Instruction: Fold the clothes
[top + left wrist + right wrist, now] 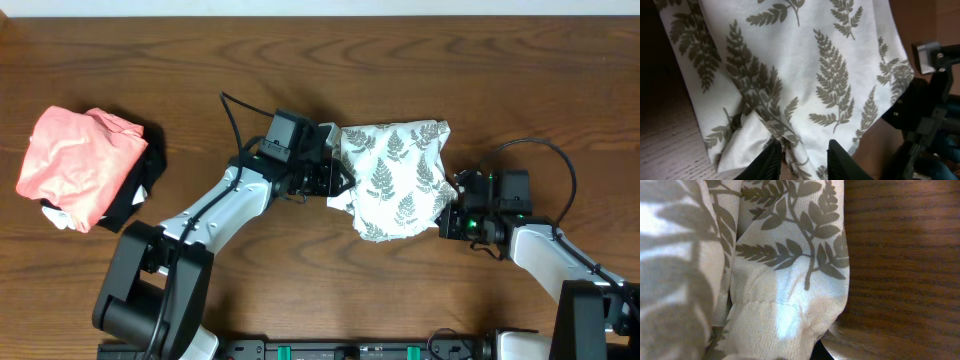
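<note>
The clothes [395,180], white fabric printed with grey fern leaves, lie bunched in a compact heap at the table's middle. My left gripper [340,182] sits at the heap's left edge. In the left wrist view its two black fingers [804,147] stand apart, with a loose fold of the clothes [830,60] lying between them, unpinched. My right gripper [455,205] is at the heap's right edge. Most of the right wrist view is filled by the clothes [785,280], which gathers at the jaws and hides the fingers.
A salmon-pink folded garment [80,160] rests on a black cloth [140,190] at the far left. The brown wooden table [300,60] runs around the heap. The right arm's black body [925,115] shows past the heap in the left wrist view.
</note>
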`<state>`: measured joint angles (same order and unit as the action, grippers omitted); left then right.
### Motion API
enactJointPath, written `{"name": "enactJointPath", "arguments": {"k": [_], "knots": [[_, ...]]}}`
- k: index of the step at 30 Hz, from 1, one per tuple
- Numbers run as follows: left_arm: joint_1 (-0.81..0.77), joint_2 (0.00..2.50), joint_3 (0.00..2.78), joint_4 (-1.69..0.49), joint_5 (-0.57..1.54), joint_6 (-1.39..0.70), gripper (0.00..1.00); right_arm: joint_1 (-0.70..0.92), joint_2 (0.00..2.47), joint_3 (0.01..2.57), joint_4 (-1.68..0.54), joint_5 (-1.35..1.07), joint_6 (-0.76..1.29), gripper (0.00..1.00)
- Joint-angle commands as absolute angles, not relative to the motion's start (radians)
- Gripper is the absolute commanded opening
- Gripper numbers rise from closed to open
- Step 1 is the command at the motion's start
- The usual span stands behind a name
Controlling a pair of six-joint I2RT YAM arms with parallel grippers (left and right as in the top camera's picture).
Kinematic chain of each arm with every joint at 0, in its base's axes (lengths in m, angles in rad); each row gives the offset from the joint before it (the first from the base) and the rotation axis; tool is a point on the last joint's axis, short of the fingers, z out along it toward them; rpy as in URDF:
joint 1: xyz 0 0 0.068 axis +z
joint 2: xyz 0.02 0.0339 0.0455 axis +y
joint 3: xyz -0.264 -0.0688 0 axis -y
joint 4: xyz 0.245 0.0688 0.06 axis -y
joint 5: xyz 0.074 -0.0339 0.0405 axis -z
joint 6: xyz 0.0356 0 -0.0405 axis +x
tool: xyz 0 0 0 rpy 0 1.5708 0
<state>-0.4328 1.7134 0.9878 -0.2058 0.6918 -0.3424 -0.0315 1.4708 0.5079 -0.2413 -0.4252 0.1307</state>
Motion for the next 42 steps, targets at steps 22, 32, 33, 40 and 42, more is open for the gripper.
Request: {"name": "enactJointPath", "arguments": {"k": [22, 32, 33, 40, 42], "knots": [[-0.505, 1.726, 0.973, -0.269, 0.582, -0.38, 0.33, -0.04, 1.489, 0.497, -0.25, -0.318, 0.145, 0.01], [-0.519, 1.779, 0.973, -0.268, 0.553, -0.381, 0.36, -0.04, 1.489, 0.497, -0.25, -0.318, 0.145, 0.01], [-0.519, 1.79, 0.973, -0.267, 0.553, -0.381, 0.36, -0.04, 1.489, 0.497, -0.25, -0.318, 0.145, 0.01], [-0.525, 1.814, 0.973, -0.231, 0.554, -0.425, 0.37, -0.04, 1.489, 0.497, -0.249, -0.318, 0.145, 0.01], [-0.531, 1.814, 0.973, -0.222, 0.556, -0.425, 0.37, -0.04, 1.488, 0.497, -0.249, -0.318, 0.145, 0.01]]}}
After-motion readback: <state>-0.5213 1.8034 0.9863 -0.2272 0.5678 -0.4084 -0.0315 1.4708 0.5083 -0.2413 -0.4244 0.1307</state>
